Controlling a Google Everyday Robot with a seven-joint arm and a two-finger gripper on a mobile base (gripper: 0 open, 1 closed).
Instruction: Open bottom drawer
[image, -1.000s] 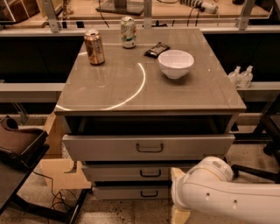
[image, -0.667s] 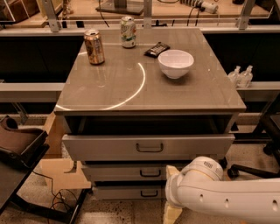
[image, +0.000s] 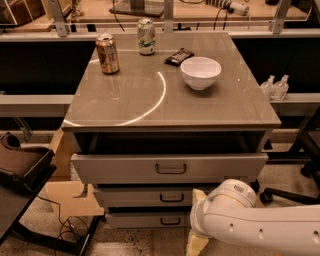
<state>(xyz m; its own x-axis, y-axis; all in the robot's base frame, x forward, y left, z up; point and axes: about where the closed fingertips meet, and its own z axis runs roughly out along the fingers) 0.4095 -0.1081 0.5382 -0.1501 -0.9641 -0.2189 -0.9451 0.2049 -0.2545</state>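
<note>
The bottom drawer (image: 142, 220) is the lowest and narrowest of three light-grey fronts, with a small dark loop handle (image: 170, 220). It sits slightly behind the middle drawer (image: 140, 196). The top drawer (image: 125, 168) is pulled out a little, with a dark gap above it. My white arm (image: 260, 227) comes in from the lower right. My gripper (image: 196, 241) shows as cream-coloured parts at the arm's left end, just right of the bottom drawer's handle and partly covering the right ends of the lower two drawers.
On the cabinet top (image: 125, 100) stand a copper can (image: 107, 53), a green-white can (image: 146, 36), a dark snack packet (image: 178, 56) and a white bowl (image: 200, 72). A dark chair (image: 20, 165) and cardboard (image: 67, 197) lie to the left. Two bottles (image: 275, 87) stand at the right.
My arm has swung left and slightly up, bringing the gripper closer to the bottom drawer's handle. The drawers and tabletop objects have not moved.
</note>
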